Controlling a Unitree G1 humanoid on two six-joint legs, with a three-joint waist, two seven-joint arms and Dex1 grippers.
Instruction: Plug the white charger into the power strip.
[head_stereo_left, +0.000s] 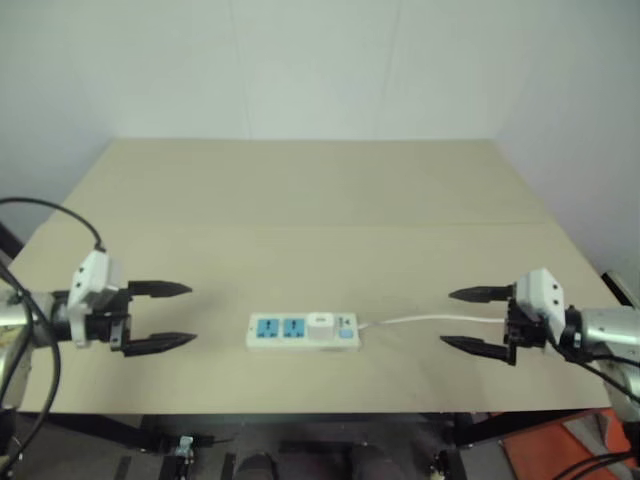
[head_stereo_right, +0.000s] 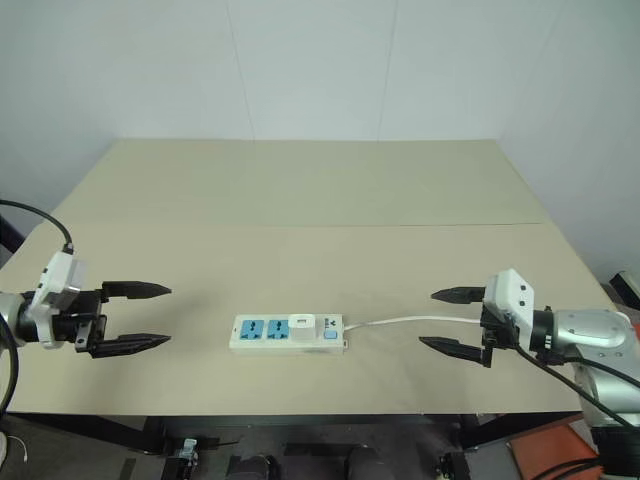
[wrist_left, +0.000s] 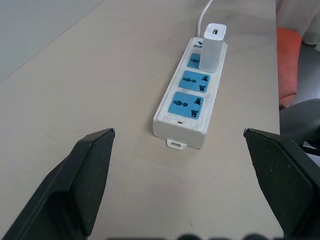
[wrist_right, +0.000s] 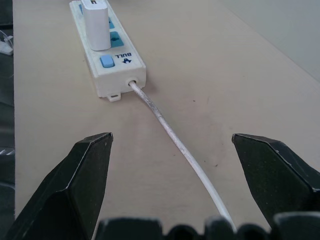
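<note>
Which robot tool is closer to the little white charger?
Right, by a little. The left tool hangs open off the power strip's socket end. The right tool hangs open over the cord. The white charger stands plugged in.

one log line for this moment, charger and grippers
white charger: seated in power strip socket nearest switch | left gripper: open, empty | right gripper: open, empty, over cord

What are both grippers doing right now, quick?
Left gripper: open, holding nothing.
Right gripper: open, holding nothing.
</note>
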